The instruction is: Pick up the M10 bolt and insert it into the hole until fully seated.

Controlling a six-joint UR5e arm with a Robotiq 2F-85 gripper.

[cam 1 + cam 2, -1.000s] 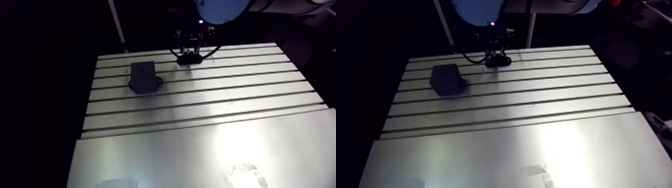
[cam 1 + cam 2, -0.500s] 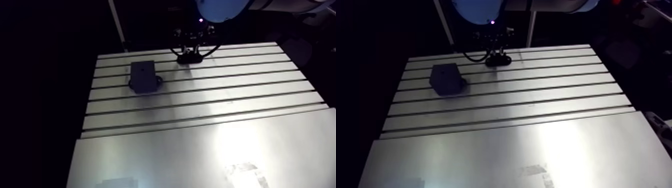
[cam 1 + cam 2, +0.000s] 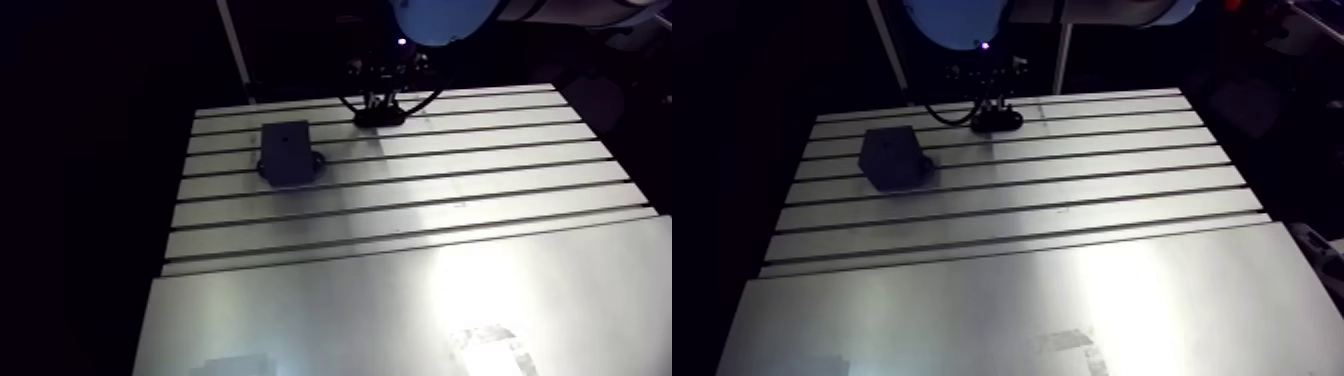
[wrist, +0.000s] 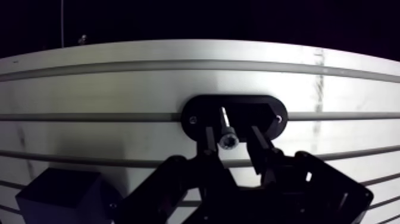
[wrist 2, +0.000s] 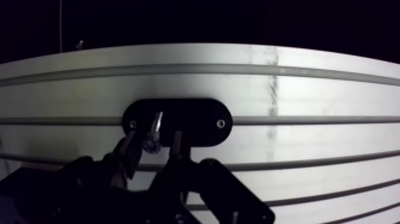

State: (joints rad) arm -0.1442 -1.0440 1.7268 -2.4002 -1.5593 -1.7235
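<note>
The M10 bolt [image 4: 227, 141], a silvery socket-head screw, stands in a black oval holder [image 4: 265, 111] on the slotted table. My gripper [image 4: 233, 133] is over the holder with one finger on each side of the bolt's head. Small gaps show between the head and the fingers, so the gripper is open. A dark block [image 3: 287, 152] with a flanged foot stands to the left of the holder in the arm view. Its corner [image 4: 59, 192] also shows beside the gripper in the wrist view. Its hole cannot be made out.
The aluminium table [image 3: 400, 230] runs in long T-slots across the back half, with a smooth plate [image 3: 400, 320] at the front. The holder [image 3: 996, 120] sits near the table's far edge. A thin upright post [image 3: 236, 50] rises behind the far left corner.
The gripper has stayed almost still over the black holder. The dark block and the holder have stayed in place.
</note>
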